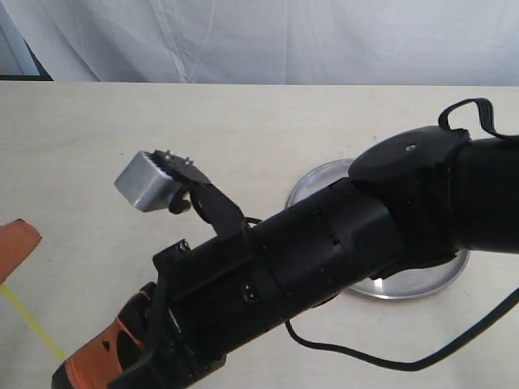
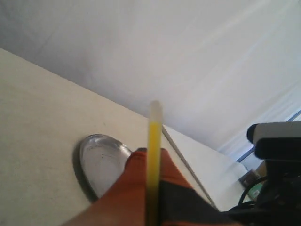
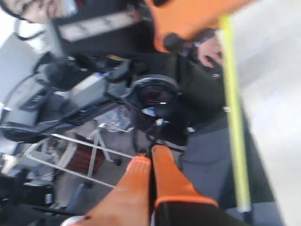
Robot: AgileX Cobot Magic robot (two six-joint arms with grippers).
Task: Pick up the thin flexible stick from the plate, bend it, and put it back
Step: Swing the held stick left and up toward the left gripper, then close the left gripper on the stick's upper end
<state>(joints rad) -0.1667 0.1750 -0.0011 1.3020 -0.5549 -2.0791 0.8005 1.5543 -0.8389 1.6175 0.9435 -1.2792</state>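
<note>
The thin flexible stick [image 1: 32, 322] is a yellow strand off the plate, slanting over the table at the exterior view's far left. My left gripper [image 1: 16, 243] is shut on it; in its wrist view the orange fingers [image 2: 136, 174] clamp the stick [image 2: 154, 136], whose pale end points away. My right gripper [image 1: 89, 365] has reached across to the lower left, its arm covering much of the plate [image 1: 422, 279]. Its jaws [image 3: 150, 157] are pressed together with nothing between them. The stick [image 3: 233, 108] runs beside them, apart from the fingers. The plate [image 2: 101, 162] looks empty.
A grey camera block [image 1: 146, 182] sticks up from the right wrist. A black cable [image 1: 365, 356] trails over the table near the front edge. White cloth [image 1: 284, 40] hangs behind the table. Robot frame and gear [image 3: 94, 94] fill the right wrist view.
</note>
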